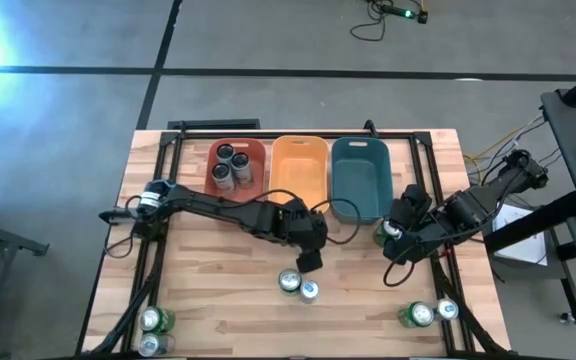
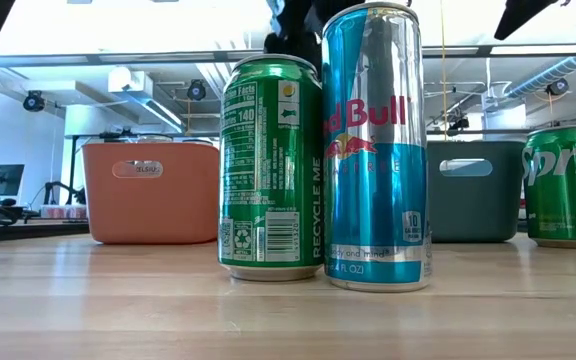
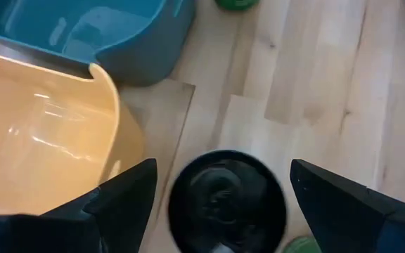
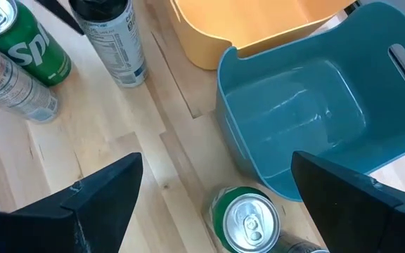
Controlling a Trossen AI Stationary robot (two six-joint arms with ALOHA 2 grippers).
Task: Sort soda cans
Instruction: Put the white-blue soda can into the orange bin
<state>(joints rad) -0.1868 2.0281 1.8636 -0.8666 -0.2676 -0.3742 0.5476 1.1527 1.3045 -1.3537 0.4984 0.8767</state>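
**Left arm poised over a black can, jaws wide**

Big picture first: the table (image 1: 218, 310) carries three tubs at the back, the red tub (image 1: 236, 166) holding black cans, the yellow tub (image 1: 299, 165) and teal tub (image 1: 360, 176) look bare. Loose soda cans (image 1: 298, 286) stand mid-table, with pairs at both front corners. The left gripper (image 3: 220, 193) hangs spread apart around a black can (image 3: 227, 200), not touching. The right gripper (image 4: 213, 193), also parted, hovers above a green can (image 4: 246, 219) beside the teal tub. Thin, slick, probably dentable metal: best gripped across the mid-body, gently.
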